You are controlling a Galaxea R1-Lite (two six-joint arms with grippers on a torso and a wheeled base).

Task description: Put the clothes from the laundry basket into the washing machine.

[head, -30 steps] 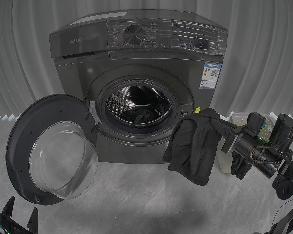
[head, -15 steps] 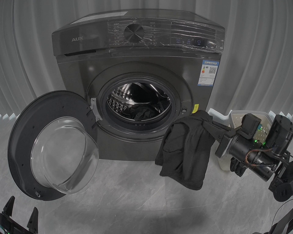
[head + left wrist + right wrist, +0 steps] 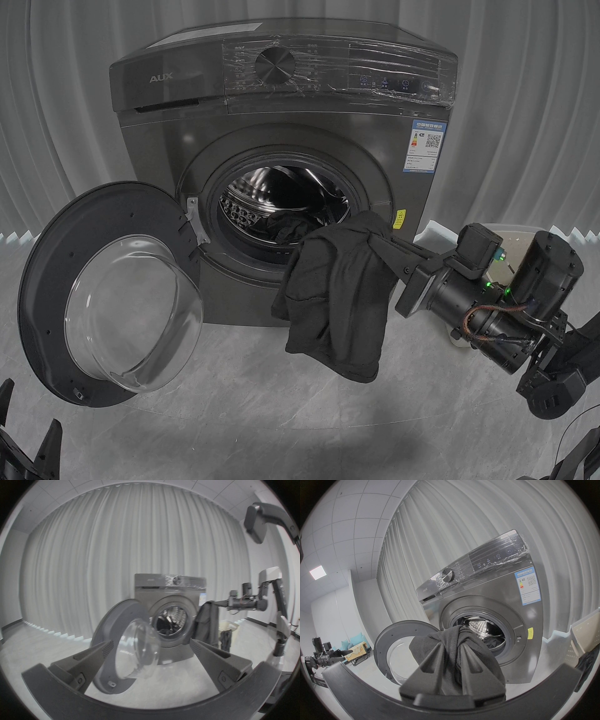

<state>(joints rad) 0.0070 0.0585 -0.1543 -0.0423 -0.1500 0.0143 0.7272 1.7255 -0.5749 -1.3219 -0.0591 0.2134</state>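
Grey curtains back the washing machine, its door swung wide to keep the opening free. The right gripper is clamped on a bunched fold of a black garment, held high just before the opening, likely so the hanging cloth clears the rim (one dark piece already lies inside). The laundry basket stands beside the machine. The left gripper hangs low, fingers spread wide, holding nothing.

Staged lab room: wall-to-wall curtains, tiled ceiling, film-wrapped washing machine
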